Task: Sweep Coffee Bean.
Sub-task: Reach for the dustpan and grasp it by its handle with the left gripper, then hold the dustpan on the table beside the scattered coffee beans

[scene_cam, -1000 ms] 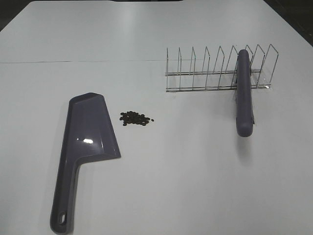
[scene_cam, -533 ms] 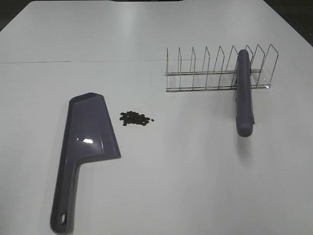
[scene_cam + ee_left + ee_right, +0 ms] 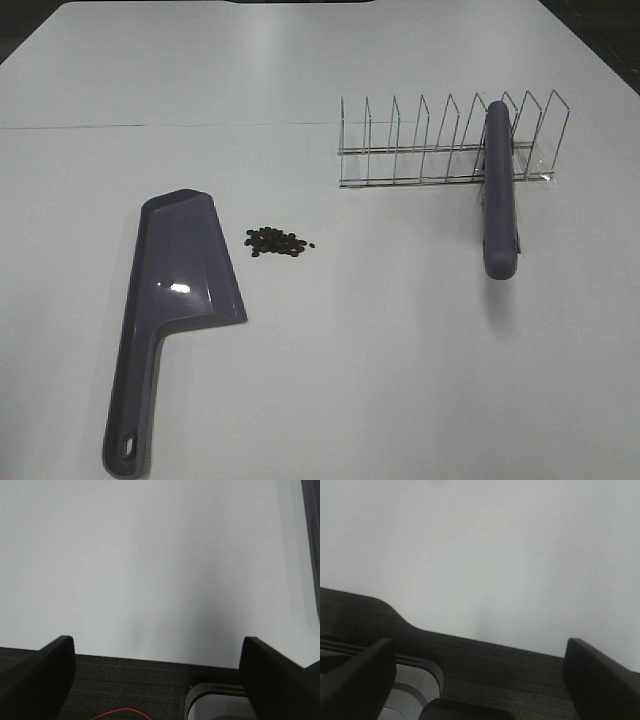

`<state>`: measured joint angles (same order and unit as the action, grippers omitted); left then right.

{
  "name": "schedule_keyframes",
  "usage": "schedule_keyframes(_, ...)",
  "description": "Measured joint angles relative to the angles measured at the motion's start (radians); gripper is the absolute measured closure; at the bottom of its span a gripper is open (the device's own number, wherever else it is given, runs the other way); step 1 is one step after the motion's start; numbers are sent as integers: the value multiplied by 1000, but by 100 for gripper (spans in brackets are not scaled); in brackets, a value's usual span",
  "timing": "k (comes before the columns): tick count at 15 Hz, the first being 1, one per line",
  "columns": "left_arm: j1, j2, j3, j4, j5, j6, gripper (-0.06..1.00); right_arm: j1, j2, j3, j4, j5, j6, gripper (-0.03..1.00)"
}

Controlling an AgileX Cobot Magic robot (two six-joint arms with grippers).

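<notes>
The coffee beans (image 3: 278, 241) lie in a small dark patch on the white table (image 3: 360, 350), just right of the purple dustpan (image 3: 178, 280). The dustpan lies flat with its handle toward the front edge. The purple brush (image 3: 498, 195) leans in the wire rack (image 3: 420, 150) at the back right, with its bristle end on the table. No gripper shows in the exterior view. In its wrist view, my left gripper (image 3: 157, 645) is open and empty over the table's front edge. My right gripper (image 3: 480, 647) is also open and empty at the table's edge.
The wire rack has several upright dividers and stands across the back right. A dark surface, a red cable (image 3: 120, 712) and a white-grey housing (image 3: 215, 702) lie beyond the table's edge under the left gripper.
</notes>
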<state>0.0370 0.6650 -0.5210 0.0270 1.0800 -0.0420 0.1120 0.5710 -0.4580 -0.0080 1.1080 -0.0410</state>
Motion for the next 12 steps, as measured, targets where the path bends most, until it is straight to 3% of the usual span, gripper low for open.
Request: schedule_keyframes(12,0,81,-31,-1,-48,-16,13,0,1,-37,0,0,2,17)
